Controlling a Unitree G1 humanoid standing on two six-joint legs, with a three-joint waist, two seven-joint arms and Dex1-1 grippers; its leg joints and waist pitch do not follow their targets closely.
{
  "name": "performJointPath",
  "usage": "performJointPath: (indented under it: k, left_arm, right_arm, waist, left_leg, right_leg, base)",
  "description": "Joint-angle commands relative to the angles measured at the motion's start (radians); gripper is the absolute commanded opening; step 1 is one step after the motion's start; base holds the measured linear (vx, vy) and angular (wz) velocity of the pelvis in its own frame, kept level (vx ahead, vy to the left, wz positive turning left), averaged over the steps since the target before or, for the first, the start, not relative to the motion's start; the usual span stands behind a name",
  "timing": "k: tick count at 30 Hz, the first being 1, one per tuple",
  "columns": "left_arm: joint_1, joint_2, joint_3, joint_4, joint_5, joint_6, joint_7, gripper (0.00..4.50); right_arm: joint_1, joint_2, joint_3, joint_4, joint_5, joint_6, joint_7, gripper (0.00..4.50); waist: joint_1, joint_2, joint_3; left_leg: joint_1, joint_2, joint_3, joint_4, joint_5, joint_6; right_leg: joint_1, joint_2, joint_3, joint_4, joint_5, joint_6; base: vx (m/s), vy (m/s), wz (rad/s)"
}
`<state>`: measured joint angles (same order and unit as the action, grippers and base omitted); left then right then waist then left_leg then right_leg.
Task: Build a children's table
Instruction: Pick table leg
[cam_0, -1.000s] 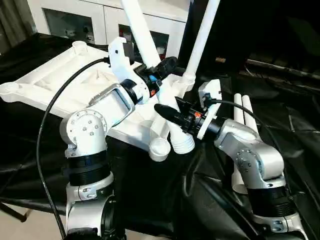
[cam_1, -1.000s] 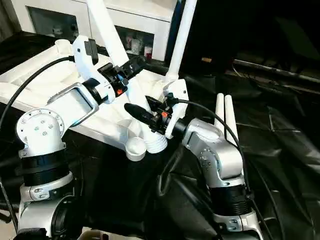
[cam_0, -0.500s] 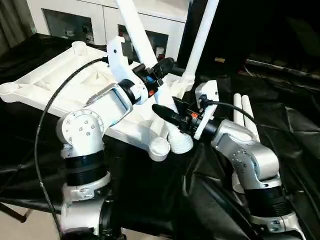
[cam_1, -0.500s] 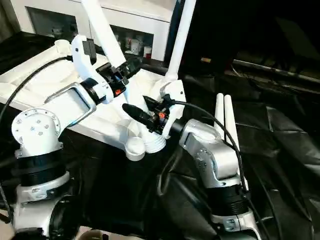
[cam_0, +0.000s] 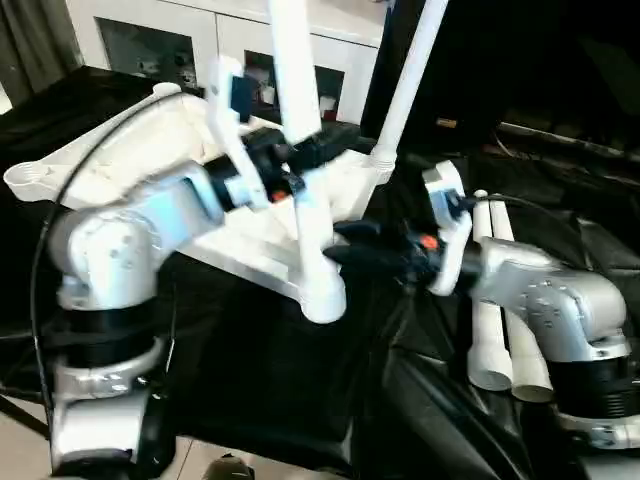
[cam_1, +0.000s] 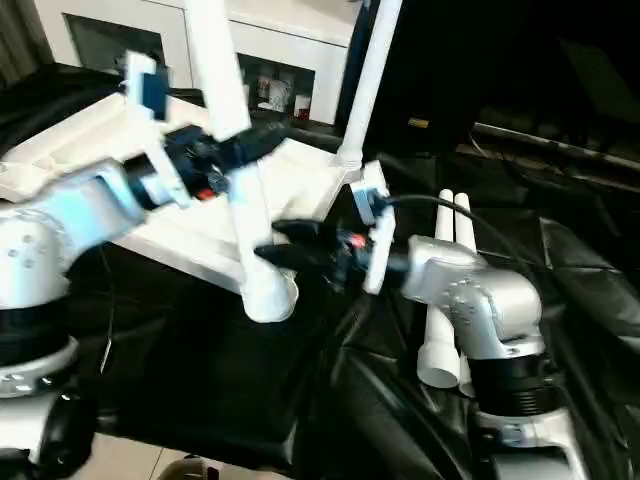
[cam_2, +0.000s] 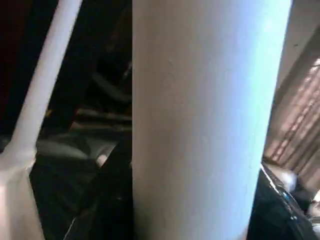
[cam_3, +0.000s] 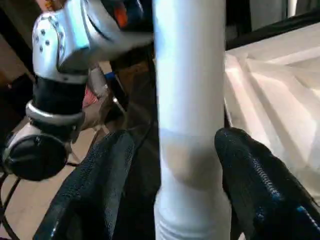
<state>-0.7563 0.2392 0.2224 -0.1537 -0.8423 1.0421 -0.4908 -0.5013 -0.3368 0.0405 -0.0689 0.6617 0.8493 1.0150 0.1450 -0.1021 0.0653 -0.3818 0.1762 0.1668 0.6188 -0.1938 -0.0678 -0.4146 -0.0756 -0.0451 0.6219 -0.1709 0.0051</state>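
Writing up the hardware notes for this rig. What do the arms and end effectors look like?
Both arms are silver metal with round, bolted joint housings and black ribbed collars below them. The left arm has a black cable looping along it, and a black cable arcs over the right arm too. Each wrist carries a white bracket. The left end effector and right end effector have two black fingers, with small orange-red marks at their bases.

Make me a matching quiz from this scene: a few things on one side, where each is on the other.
1. table top
2. spare legs
3. far leg
4. near leg

A. lying side by side on the black cloth
B. between the left hand's fingers
C. upside down, ribs up
D. upright in a back corner socket

Pairs: 1-C, 2-A, 3-D, 4-B
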Motion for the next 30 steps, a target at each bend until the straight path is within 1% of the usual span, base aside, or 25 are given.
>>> performJointPath:
  k: [1,2,3,5,6,9,11,12,13,14,15,16,17,20,21,23,24,25,26,27,28,29,30]
  left_arm:
    - [-0.035,-0.022,-0.004,-0.031,-0.051,-0.042,-0.042,1.81]
    - [-0.038,-0.029,0.001,-0.027,-0.055,-0.044,-0.037,1.81]
    - [-0.041,-0.028,-0.001,-0.019,-0.055,-0.051,-0.043,1.81]
    - [-0.043,-0.027,-0.011,-0.011,-0.048,-0.059,-0.05,1.81]
    - [-0.044,-0.027,-0.015,-0.008,-0.045,-0.061,-0.054,1.81]
    - [-0.051,-0.032,-0.022,0.004,-0.037,-0.067,-0.058,1.81]
    - [-0.055,-0.032,-0.025,0.012,-0.032,-0.072,-0.057,1.81]
    - [-0.058,-0.031,-0.028,0.017,-0.029,-0.077,-0.056,1.8]
    - [-0.058,-0.031,-0.029,0.018,-0.029,-0.078,-0.054,1.8]
    - [-0.058,-0.031,-0.03,0.019,-0.03,-0.079,-0.054,1.8]
    - [-0.058,-0.031,-0.03,0.019,-0.031,-0.078,-0.051,1.8]
    - [-0.058,-0.032,-0.029,0.02,-0.032,-0.078,-0.05,1.8]
    - [-0.055,-0.028,-0.034,0.023,-0.028,-0.077,-0.051,1.8]
    - [-0.045,-0.016,-0.048,0.023,-0.008,-0.082,-0.057,1.8]
    - [-0.047,-0.02,-0.042,0.03,-0.011,-0.065,-0.034,2.15]
    - [-0.048,-0.022,-0.039,0.032,-0.014,-0.063,-0.03,2.5]
    - [-0.055,-0.039,-0.013,0.064,-0.006,-0.065,0.033,2.53]
    - [-0.054,-0.039,-0.013,0.064,-0.004,-0.066,0.035,2.53]
    - [-0.049,-0.036,-0.023,0.064,0.026,-0.093,0.044,2.58]
    - [-0.04,-0.038,-0.035,0.064,0.074,-0.11,0.092,2.85]
    - [-0.039,-0.039,-0.036,0.064,0.078,-0.11,0.097,2.94]
    - [-0.035,-0.041,-0.038,0.068,0.097,-0.102,0.134,2.94]
    - [-0.03,-0.05,-0.032,0.068,0.101,-0.09,0.164,2.97]
  right_arm:
    - [0.006,0.0,0.048,-0.03,0.028,0.036,0.024,2.97]
    - [0.007,-0.001,0.051,-0.032,0.031,0.043,0.022,2.69]
    - [0.006,-0.004,0.053,-0.035,0.038,0.054,0.022,2.61]
    - [0.007,-0.005,0.057,-0.039,0.04,0.06,0.021,2.56]
    - [0.008,-0.005,0.059,-0.042,0.04,0.062,0.02,2.29]
    - [0.014,-0.003,0.06,-0.043,0.04,0.06,0.021,2.17]
    - [0.016,0.001,0.06,-0.04,0.039,0.057,0.02,2.08]
    - [0.017,0.004,0.061,-0.038,0.038,0.057,0.018,2.05]
    - [0.019,0.006,0.063,-0.038,0.036,0.055,0.018,2.04]
    - [0.02,0.007,0.065,-0.038,0.036,0.055,0.017,2.04]
    - [0.021,0.009,0.066,-0.039,0.037,0.055,0.017,2.03]
    - [0.022,0.01,0.067,-0.039,0.037,0.055,0.017,2.02]
    - [0.021,0.016,0.064,-0.037,0.038,0.051,0.011,2.02]
    - [0.022,0.025,0.061,-0.033,0.029,0.036,-0.004,2.01]
    - [0.022,0.029,0.057,-0.031,0.023,0.03,-0.015,2.01]
    - [0.022,0.03,0.057,-0.031,0.023,0.029,-0.016,2.01]
    - [0.018,0.05,0.043,-0.024,0.003,0.005,-0.056,2.01]
    - [0.018,0.05,0.042,-0.024,0.002,0.003,-0.057,2.01]
    - [0.017,0.056,0.038,-0.023,-0.004,-0.006,-0.067,1.99]
    - [0.013,0.068,0.028,-0.016,-0.011,-0.017,-0.09,1.97]
    - [0.012,0.07,0.027,-0.016,-0.012,-0.018,-0.092,1.96]
    - [0.009,0.078,0.021,-0.011,-0.019,-0.031,-0.105,1.96]
    - [0.005,0.084,0.018,-0.005,-0.023,-0.036,-0.116,1.95]
  waist:
    - [0.002,0.023,-0.068]
    - [0.001,0.026,-0.068]
    - [0.001,0.023,-0.068]
    - [0.002,0.025,-0.067]
    - [0.002,0.03,-0.068]
    - [0.002,0.025,-0.067]
    - [0.003,0.025,-0.068]
    - [0.003,0.026,-0.068]
    - [0.005,0.027,-0.069]
    - [0.005,0.027,-0.069]
    - [0.005,0.03,-0.069]
    - [0.005,0.028,-0.07]
    - [0.005,0.031,-0.069]
    - [0.004,0.031,-0.071]
    - [0.003,0.029,-0.071]
    - [0.003,0.03,-0.071]
    - [0.002,0.029,-0.071]
    - [0.001,0.029,-0.071]
    - [0.0,0.028,-0.072]
    - [0.001,0.023,-0.07]
    - [0.002,0.026,-0.07]
    - [0.001,0.018,-0.069]
    - [0.001,0.017,-0.07]
  left_leg:
    - [0.02,0.042,-0.012,-0.086,-0.148,-0.061]
    - [0.021,0.043,-0.012,-0.086,-0.159,-0.065]
    - [0.022,0.043,-0.012,-0.086,-0.175,-0.069]
    - [0.023,0.044,-0.014,-0.088,-0.197,-0.074]
    - [0.021,0.045,-0.017,-0.09,-0.209,-0.079]
    - [0.02,0.044,-0.017,-0.09,-0.216,-0.08]
    - [0.019,0.045,-0.018,-0.09,-0.216,-0.08]
    - [0.02,0.045,-0.018,-0.09,-0.219,-0.08]
    - [0.02,0.045,-0.018,-0.091,-0.219,-0.081]
    - [0.019,0.046,-0.019,-0.091,-0.216,-0.082]
    - [0.019,0.047,-0.02,-0.092,-0.218,-0.085]
    - [0.019,0.046,-0.019,-0.091,-0.211,-0.084]
    - [0.018,0.045,-0.019,-0.091,-0.208,-0.084]
    - [0.018,0.046,-0.019,-0.09,-0.196,-0.082]
    - [0.018,0.046,-0.018,-0.09,-0.189,-0.081]
    - [0.018,0.045,-0.017,-0.089,-0.187,-0.082]
    - [0.018,0.045,-0.016,-0.088,-0.186,-0.082]
    - [0.018,0.044,-0.017,-0.088,-0.194,-0.083]
    - [0.018,0.045,-0.018,-0.089,-0.195,-0.082]
    - [0.018,0.048,-0.019,-0.092,-0.195,-0.084]
    - [0.017,0.049,-0.02,-0.092,-0.197,-0.086]
    - [0.017,0.048,-0.018,-0.092,-0.197,-0.085]
    - [0.016,0.048,-0.019,-0.091,-0.187,-0.085]
  right_leg:
    - [0.056,-0.066,0.037,-0.061,-0.185,-0.186]
    - [0.055,-0.066,0.037,-0.063,-0.198,-0.184]
    - [0.053,-0.066,0.036,-0.066,-0.214,-0.18]
    - [0.051,-0.066,0.036,-0.069,-0.248,-0.168]
    - [0.051,-0.066,0.036,-0.069,-0.27,-0.154]
    - [0.051,-0.067,0.036,-0.073,-0.288,-0.141]
    - [0.05,-0.067,0.035,-0.074,-0.297,-0.136]
    - [0.048,-0.066,0.035,-0.074,-0.298,-0.135]
    - [0.048,-0.067,0.034,-0.073,-0.289,-0.138]
    - [0.05,-0.067,0.034,-0.071,-0.282,-0.14]
    - [0.049,-0.067,0.033,-0.071,-0.271,-0.144]
    - [0.051,-0.066,0.033,-0.068,-0.256,-0.148]
    - [0.05,-0.066,0.033,-0.068,-0.245,-0.153]
    - [0.052,-0.064,0.033,-0.065,-0.221,-0.16]
    - [0.052,-0.065,0.033,-0.064,-0.215,-0.16]
    - [0.052,-0.065,0.033,-0.063,-0.211,-0.163]
    - [0.051,-0.064,0.033,-0.063,-0.208,-0.164]
    - [0.051,-0.064,0.033,-0.066,-0.223,-0.159]
    - [0.052,-0.066,0.033,-0.067,-0.229,-0.158]
    - [0.052,-0.067,0.032,-0.067,-0.244,-0.148]
    - [0.052,-0.067,0.033,-0.066,-0.245,-0.145]
    - [0.051,-0.066,0.033,-0.07,-0.252,-0.138]
    - [0.052,-0.067,0.033,-0.067,-0.251,-0.131]
  base:
    - [0.0,0.0,0.0]
    - [0.0,0.0,0.0]
    - [0.0,0.0,0.0]
    - [0.0,0.0,0.0]
    - [0.0,0.0,0.0]
    - [0.0,0.0,0.0]
    - [0.0,0.0,0.0]
    - [0.0,0.0,0.0]
    - [0.0,0.0,0.0]
    - [0.0,0.0,0.0]
    - [0.0,0.0,0.0]
    - [0.0,0.0,0.0]
    - [0.0,0.0,0.0]
    - [0.0,0.0,0.0]
    - [0.0,0.0,0.0]
    - [0.0,0.0,0.0]
    - [0.0,0.0,0.0]
    - [0.0,0.0,0.0]
    - [0.0,0.0,0.0]
    - [0.0,0.0,0.0]
    - [0.0,0.0,0.0]
    - [0.0,0.0,0.0]
    - [0.0,0.0,0.0]
